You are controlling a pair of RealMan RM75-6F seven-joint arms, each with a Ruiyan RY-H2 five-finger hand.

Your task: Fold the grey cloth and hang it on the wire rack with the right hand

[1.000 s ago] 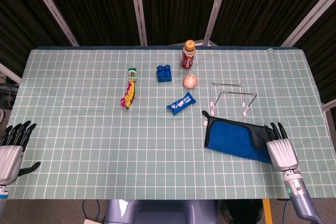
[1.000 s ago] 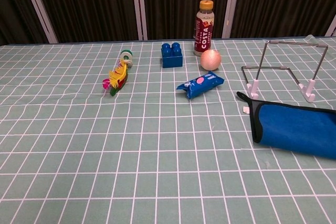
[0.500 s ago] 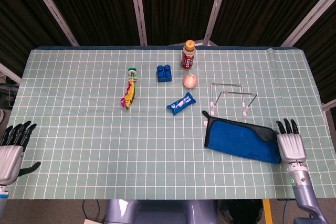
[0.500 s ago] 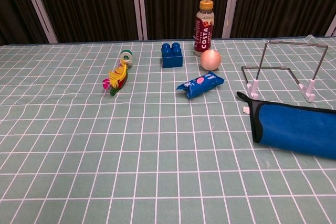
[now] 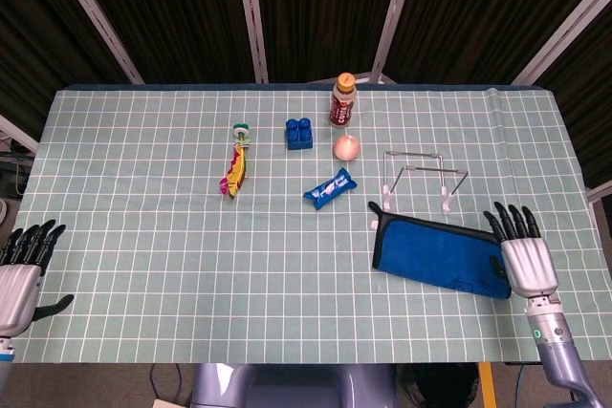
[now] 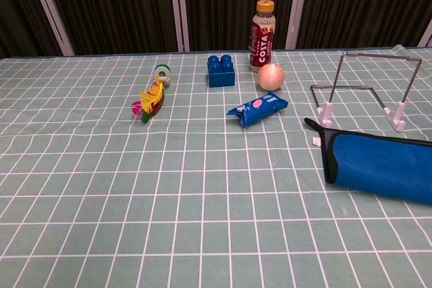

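You see a pale green table cover (image 5: 143, 236) crossed by a white grid. Near the wire rack (image 5: 421, 177), with its silvery wire and white feet, the cloth (image 5: 435, 253) shows bright blue with a black edge. Left of the rack stand a brown bottle (image 5: 342, 100) with an orange cap, a peach-pink ball (image 5: 345, 147) and a dark blue block (image 5: 299, 133). The packet (image 5: 330, 187) is blue with white marks; the toy (image 5: 236, 163) is yellow, pink and green.
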